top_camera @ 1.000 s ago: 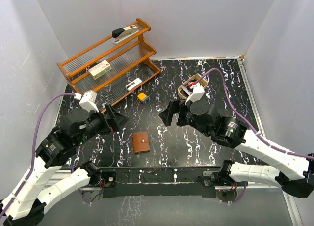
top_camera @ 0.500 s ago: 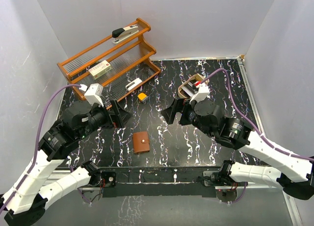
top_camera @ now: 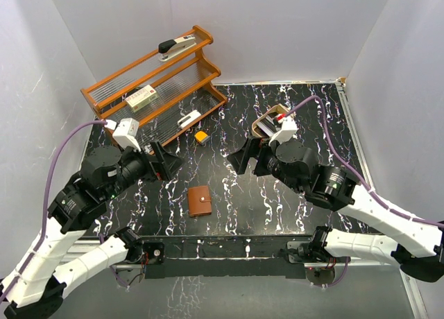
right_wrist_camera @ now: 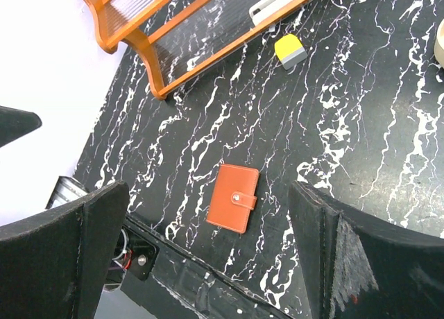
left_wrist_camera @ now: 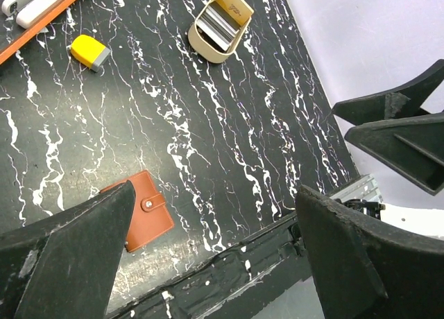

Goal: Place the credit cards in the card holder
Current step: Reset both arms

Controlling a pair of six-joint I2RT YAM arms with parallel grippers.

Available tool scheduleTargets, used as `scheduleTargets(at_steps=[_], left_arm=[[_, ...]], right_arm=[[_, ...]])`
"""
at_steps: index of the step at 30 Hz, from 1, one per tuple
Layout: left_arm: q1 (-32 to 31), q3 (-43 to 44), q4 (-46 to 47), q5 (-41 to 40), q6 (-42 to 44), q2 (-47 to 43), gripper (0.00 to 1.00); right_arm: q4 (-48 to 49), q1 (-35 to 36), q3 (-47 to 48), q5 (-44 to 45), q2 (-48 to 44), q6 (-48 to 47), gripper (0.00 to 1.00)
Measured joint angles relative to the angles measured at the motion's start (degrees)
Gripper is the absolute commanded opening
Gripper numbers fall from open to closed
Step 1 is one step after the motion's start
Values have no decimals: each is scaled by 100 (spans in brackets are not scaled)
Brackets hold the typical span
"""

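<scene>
The card holder is a closed reddish-brown wallet with its tab snapped, lying flat near the table's front edge. It also shows in the left wrist view and the right wrist view. The credit cards, silvery and tan, stand in a tan oval tray at the back right. My left gripper hovers open left of the wallet, with nothing between its fingers. My right gripper hovers open to the wallet's right, also holding nothing, its fingers wide apart.
An orange wooden rack at the back left carries a stapler, a small box and a white item. A yellow block lies in front of it. The tray is partly hidden behind my right wrist.
Both arms have risen slightly, grippers staying open. The wallet and tray have not moved.
</scene>
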Motion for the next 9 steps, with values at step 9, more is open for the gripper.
scheduleTargets(at_steps=[9], left_arm=[[0,0,39,-50,26,-2,99]], right_arm=[[50,0,59,0,-79,46,98]])
